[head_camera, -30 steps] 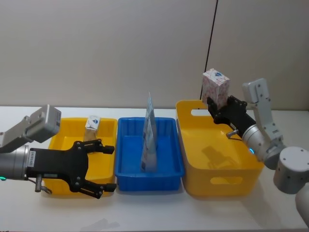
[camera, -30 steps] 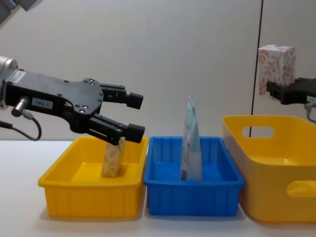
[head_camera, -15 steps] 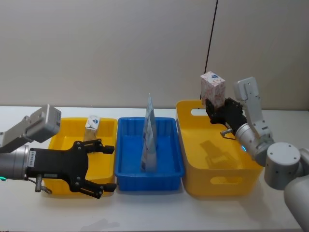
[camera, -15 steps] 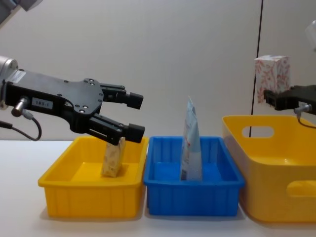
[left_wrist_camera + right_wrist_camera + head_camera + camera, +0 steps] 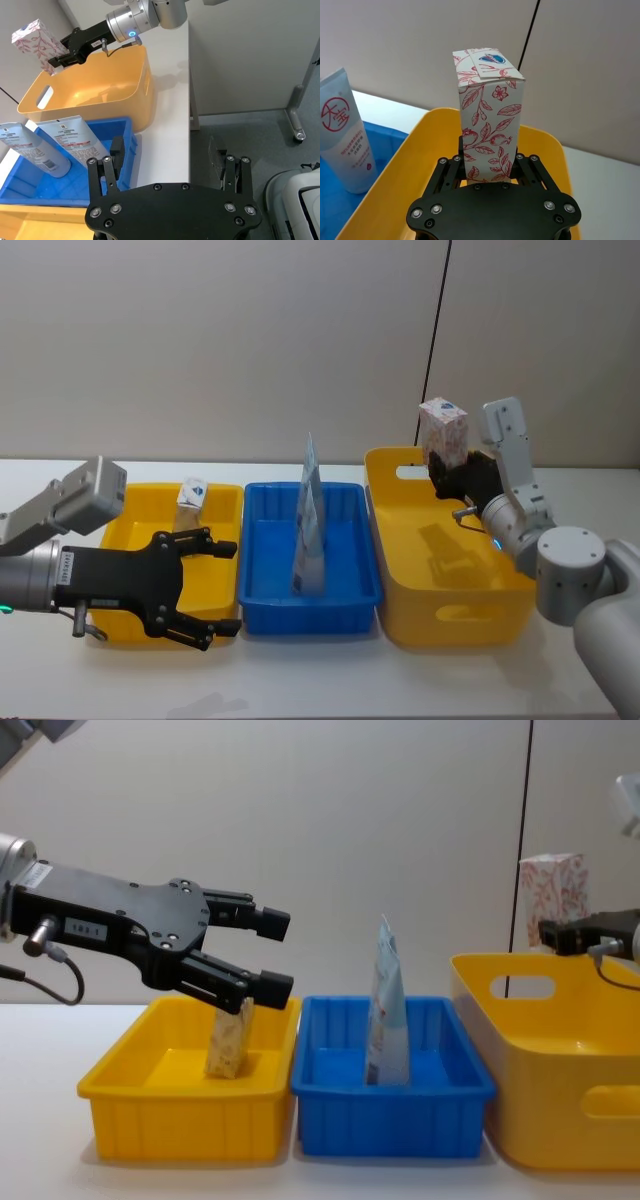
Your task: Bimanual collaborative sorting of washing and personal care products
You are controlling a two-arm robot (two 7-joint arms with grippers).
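My right gripper [image 5: 455,472] is shut on the white carton with red leaf pattern [image 5: 443,430] and holds it upright over the back left part of the big yellow bin [image 5: 450,615]. The carton [image 5: 487,115] stands between the black fingers [image 5: 451,170], and the chest view has it [image 5: 552,900] just above the bin rim. The pale blue tube [image 5: 310,530] stands in the blue bin [image 5: 310,618], a second white tube [image 5: 70,139] beside it. The tan carton [image 5: 190,498] leans in the small yellow bin [image 5: 130,530]. My left gripper [image 5: 232,590] hovers open at that bin's front right corner.
Three bins stand in a row on the white table [image 5: 300,680]: small yellow on the left, blue in the middle, big yellow on the right. A black cable [image 5: 435,330] runs down the wall behind. Bare table lies in front of the bins.
The right gripper has lowered the white carton toward the big yellow bin and drawn it slightly in. The left gripper has stayed put.
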